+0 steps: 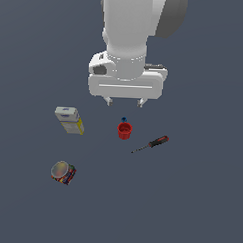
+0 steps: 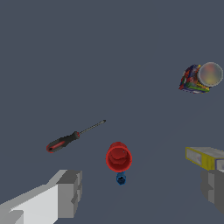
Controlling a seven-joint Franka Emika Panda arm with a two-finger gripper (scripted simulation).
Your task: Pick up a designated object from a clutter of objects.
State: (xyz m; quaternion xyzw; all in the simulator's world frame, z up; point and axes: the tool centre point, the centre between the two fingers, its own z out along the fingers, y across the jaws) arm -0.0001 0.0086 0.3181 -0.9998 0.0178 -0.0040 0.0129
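In the exterior view, we see our gripper hanging above the dark floor with its two short fingers spread apart and nothing between them. The little red cup stands upright on the floor, and in this picture it shows just under the gap between the fingers. So we think the hand mostly needs to go down to reach it, though we cannot tell from this view alone how far forward or back the cup sits. A tiny blue piece shows just beside the cup. The screwdriver lies near the cup, toward the exterior view's right. The white-and-yellow box and the colourful can are well apart from it, toward the exterior view's left.

In the wrist view, we look down into the cup and see its round open mouth. It sits between our two grey fingers, not quite in the middle. The blue piece is touching or almost touching the cup. The screwdriver lies slanted off to one side. The box is close by the other finger, and the can is far off.
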